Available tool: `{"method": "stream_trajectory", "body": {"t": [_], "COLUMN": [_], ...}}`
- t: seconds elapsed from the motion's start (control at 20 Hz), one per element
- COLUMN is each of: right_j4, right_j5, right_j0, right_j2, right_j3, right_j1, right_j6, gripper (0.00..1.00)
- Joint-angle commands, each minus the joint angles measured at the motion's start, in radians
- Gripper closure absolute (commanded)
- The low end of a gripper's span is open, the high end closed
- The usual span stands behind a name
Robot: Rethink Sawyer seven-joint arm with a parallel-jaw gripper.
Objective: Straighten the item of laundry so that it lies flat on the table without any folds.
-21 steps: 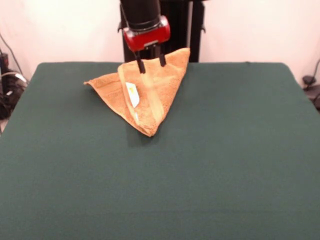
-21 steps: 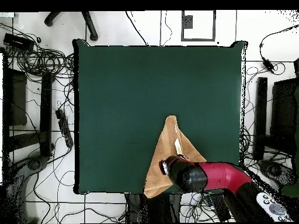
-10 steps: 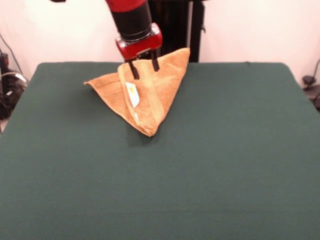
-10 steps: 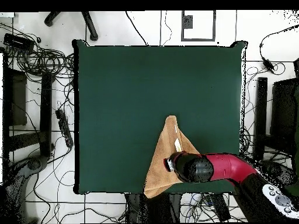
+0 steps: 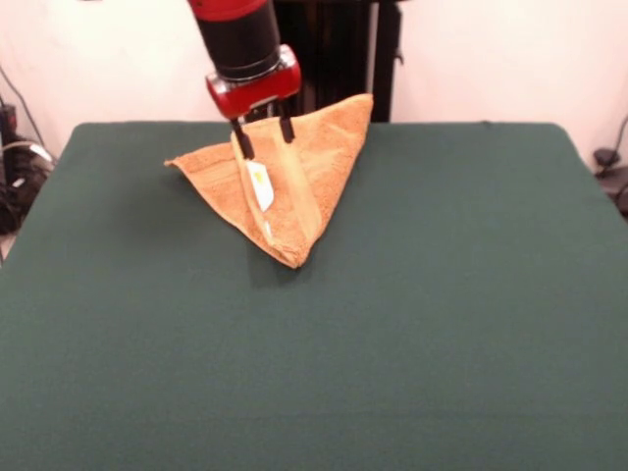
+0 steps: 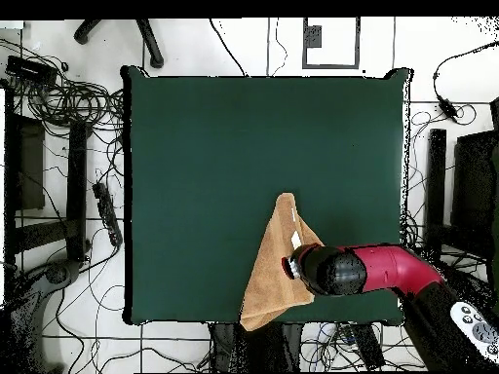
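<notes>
Our gripper point(image 5: 263, 139) hangs over the folded towel point(image 5: 294, 186), its two dark fingers point(image 5: 242, 144) spread a little apart with nothing between them; we cannot tell whether the tips touch the cloth. Around the green table point(image 5: 392, 324) we see tangled cables point(image 6: 58, 97) on the tiled floor, and nothing else lies on the table. We see the golden-orange towel folded into a triangle near the table's robot-side edge, one corner lapping over that edge, a white label point(image 5: 260, 185) beside its woven band.
</notes>
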Motion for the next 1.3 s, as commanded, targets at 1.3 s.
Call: {"method": "stream_trajectory", "body": {"t": [1.3], "right_j4": [-0.267], "right_j5": [-0.226], "right_j0": [0.038], "right_j2": [0.059], "right_j3": [-0.088], "right_j1": [0.228], "right_j6": [-0.031], "gripper": [0.0]}}
